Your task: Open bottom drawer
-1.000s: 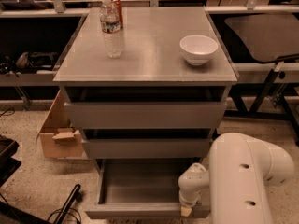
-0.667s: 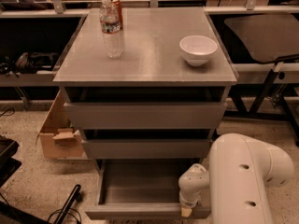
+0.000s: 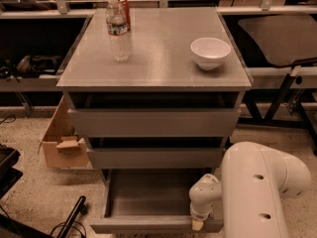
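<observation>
In the single camera view, the grey cabinet (image 3: 153, 63) fills the middle of the frame. The bottom drawer (image 3: 146, 194) sits at the lower centre, pulled out toward the bottom edge of the picture so that its grey rectangular tray lies open to view, with its slim front running along the lowest part of the frame. The gripper (image 3: 197, 225) is at the lower right of that drawer, its pale tip resting against the right end of the drawer front; how its grip stands there is not to be made out. The white arm (image 3: 260, 192) rises bulky at the lower right corner, just beside the drawer.

Above the open drawer, the middle drawer front (image 3: 156, 157) and the top drawer front (image 3: 153, 122) both sit pushed in. On the cabinet top, a clear water bottle (image 3: 119, 33) stands upright at the upper left, with a red can (image 3: 126, 6) just behind it, and a white bowl (image 3: 210, 52) sits to the upper right, well apart from the bottle. A cardboard box (image 3: 62, 148) rests on the speckled floor (image 3: 29, 192) at the left of the cabinet.

Set against the frames from a second ago, nothing that can be made out shows a change: the drawer stands out to the same reach, the gripper sits at the same right end of its front, and the bottle, can, bowl and box lie where they were.
</observation>
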